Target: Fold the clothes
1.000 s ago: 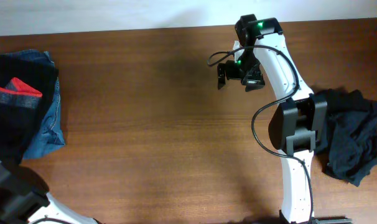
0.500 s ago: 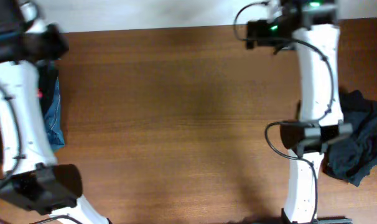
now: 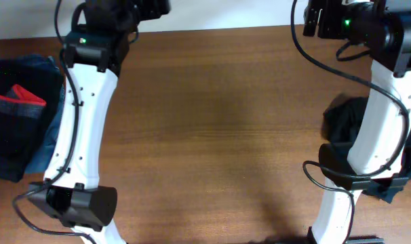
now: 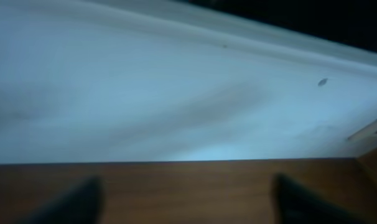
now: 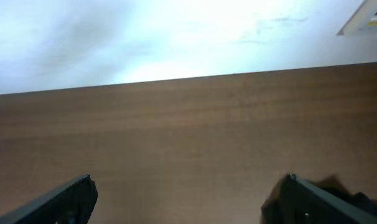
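Observation:
The clothes lie in two heaps. At the table's left edge sits a stack (image 3: pixel 19 129) of black cloth with a grey, red-edged waistband over blue denim. At the right lies a crumpled dark pile (image 3: pixel 341 122), partly hidden by my right arm (image 3: pixel 375 115). My left gripper (image 4: pixel 188 205) is open, its blurred fingers (image 4: pixel 79 200) wide apart over bare wood near the far table edge. My right gripper (image 5: pixel 188 202) is also open, with only wood between its fingers (image 5: pixel 67 198). Neither touches any cloth.
The brown wooden table (image 3: pixel 212 122) ends at a white wall along the back, seen in both wrist views. My left arm (image 3: pixel 83 115) stretches from the front left to the back edge, beside the left stack. Both arm bases stand at the front edge.
The left arm has swung up from the front left corner to the back edge and its gripper has opened. The right gripper has moved from mid-table to the back right.

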You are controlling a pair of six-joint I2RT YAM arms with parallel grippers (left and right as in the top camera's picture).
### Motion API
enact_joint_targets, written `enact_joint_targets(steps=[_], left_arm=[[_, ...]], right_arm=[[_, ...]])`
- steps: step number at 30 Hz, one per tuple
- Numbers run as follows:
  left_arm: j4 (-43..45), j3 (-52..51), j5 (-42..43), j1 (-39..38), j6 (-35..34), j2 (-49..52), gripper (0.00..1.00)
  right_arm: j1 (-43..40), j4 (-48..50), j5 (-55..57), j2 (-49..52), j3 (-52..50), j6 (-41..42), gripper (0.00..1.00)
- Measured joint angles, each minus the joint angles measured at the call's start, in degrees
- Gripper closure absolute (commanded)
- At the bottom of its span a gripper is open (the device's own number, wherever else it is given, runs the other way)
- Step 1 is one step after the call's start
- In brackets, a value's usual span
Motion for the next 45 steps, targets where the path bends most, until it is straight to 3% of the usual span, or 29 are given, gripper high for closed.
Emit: enact_joint_targets(steps=[11,22,31,33,36,45], left_arm=[[-0.4,0.0,-2.4,-1.8,-1.5,0.0,0.01],[-10.1,0.0,-2.6,-1.8,-1.5,0.0,0.01],[-18.1,0.0,-2.8,-1.8,-1.7,0.0,0.01],[-18.2,0.0,-2.8,-1.8,-1.7,0.0,0.01],[-18.3,0.0,-2.8,-1.8,-1.7,0.0,0.01],[-18.3,0.0,-3.0,-1.8,-1.7,0.0,0.01]], right_arm=[[0.0,0.0,0.2,0.0,-0.2,0.0,0.01],[1.2,0.0,0.2,-0.5,-0.6,-0.1,0.01],[4.1,0.1,0.6,-11.6,-3.5,0.0,0.01],[6.0,0.9,1.4,-15.8,-10.2,-0.4,0.01],[8.6,9.9,2.6,-23.7,-25.3,-0.9,0.01],[4.8,68.4,0.0,-59.9,-90.2,-6.6,0.01]])
